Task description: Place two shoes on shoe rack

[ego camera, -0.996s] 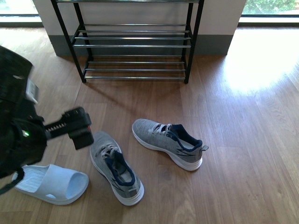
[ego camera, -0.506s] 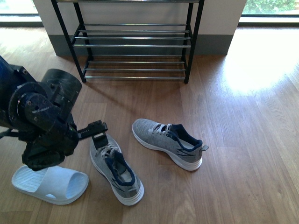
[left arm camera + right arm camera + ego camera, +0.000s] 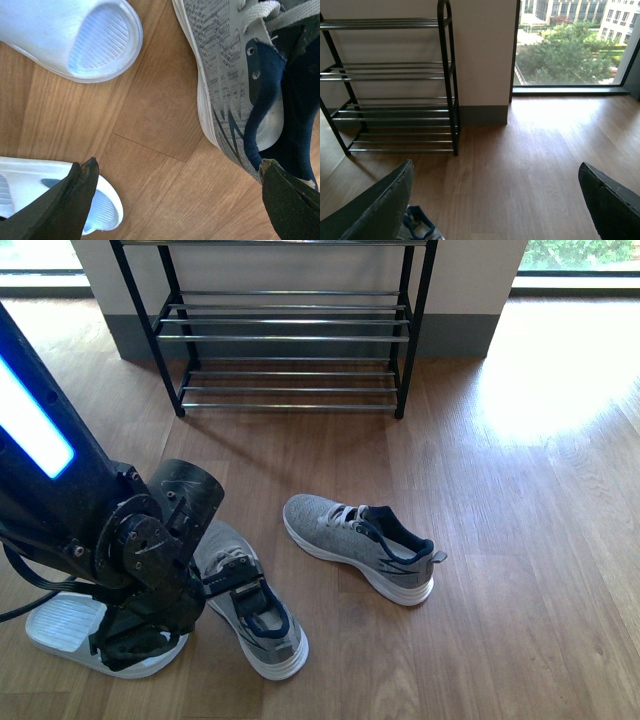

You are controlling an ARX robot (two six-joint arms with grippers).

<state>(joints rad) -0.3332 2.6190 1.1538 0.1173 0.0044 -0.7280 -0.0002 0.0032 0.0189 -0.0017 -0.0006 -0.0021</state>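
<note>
Two grey knit sneakers with white soles lie on the wood floor. The near one (image 3: 262, 625) is at front left, the other (image 3: 360, 545) in the middle. The black shoe rack (image 3: 290, 338) with silver bars stands empty at the back wall. My left arm (image 3: 140, 550) hangs low next to the near sneaker. In the left wrist view my left gripper (image 3: 177, 165) is open over bare floor, one finger (image 3: 287, 200) over the sneaker's (image 3: 225, 75) heel edge. My right gripper (image 3: 495, 167) is open and empty, facing the rack (image 3: 395, 107). A sneaker's heel (image 3: 420, 225) shows near one finger.
A white slipper (image 3: 60, 625) lies at front left, partly under my left arm. The left wrist view shows two white slippers, one (image 3: 85, 35) next to the sneaker's toe and one (image 3: 102, 212) under a finger. A bright window (image 3: 570, 45) is right of the rack.
My left arm has swung down and in towards the near sneaker and now covers much of the white slipper. The shoes have not moved.
</note>
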